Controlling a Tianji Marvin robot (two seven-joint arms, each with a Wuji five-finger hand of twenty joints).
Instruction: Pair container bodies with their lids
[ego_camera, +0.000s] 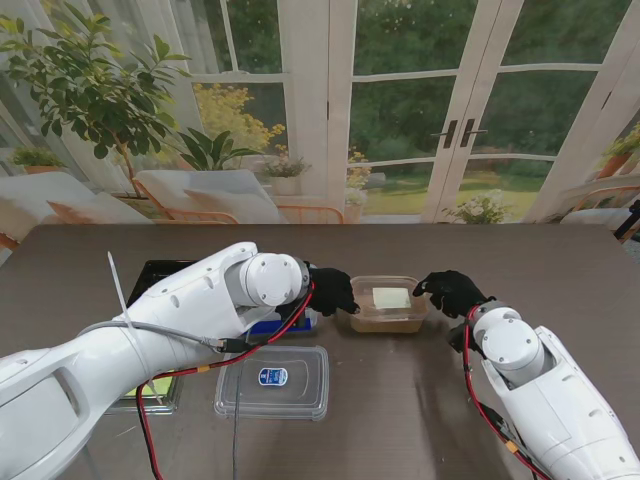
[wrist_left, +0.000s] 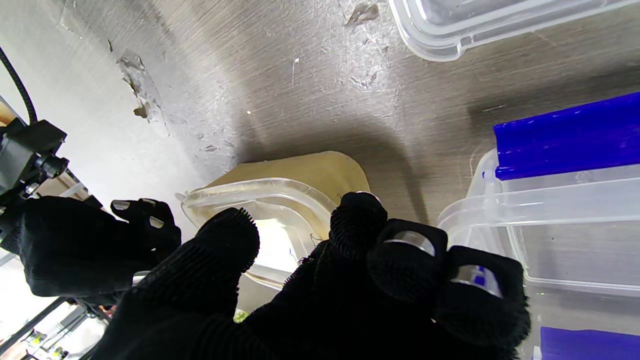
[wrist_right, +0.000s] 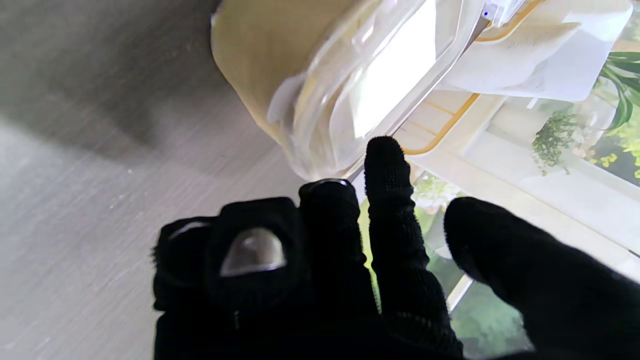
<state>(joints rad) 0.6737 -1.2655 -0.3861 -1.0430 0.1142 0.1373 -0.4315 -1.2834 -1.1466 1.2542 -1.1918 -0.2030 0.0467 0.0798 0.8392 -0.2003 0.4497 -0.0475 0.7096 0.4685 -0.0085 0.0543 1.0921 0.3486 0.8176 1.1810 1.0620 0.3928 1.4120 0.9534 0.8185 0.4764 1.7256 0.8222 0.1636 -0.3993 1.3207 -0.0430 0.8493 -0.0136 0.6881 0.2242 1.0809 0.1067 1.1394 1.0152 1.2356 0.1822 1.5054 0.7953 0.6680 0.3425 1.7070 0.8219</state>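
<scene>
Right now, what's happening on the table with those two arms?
Both arms are working on the tan container at mid-table, which has a clear lid sitting on it. The left robot hand is at its left edge and the right robot hand at its right edge, fingers on the rim. Nearer to me lies a separate clear lid, untouched. A clear box with blue clips waits beside the left arm.

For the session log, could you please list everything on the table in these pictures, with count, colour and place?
Tan container: one, translucent tan with clear lid, table centre, between both hands.
Clear lid: one, clear with blue label, lying flat nearer to me, left of centre.
Blue-trimmed container: one, clear with blue parts, left of the tan one, mostly hidden behind the left arm.
Black tray: one, far left, partly hidden.
Left hand: black glove, at the tan container's left edge.
Right hand: black glove, at its right edge.
</scene>
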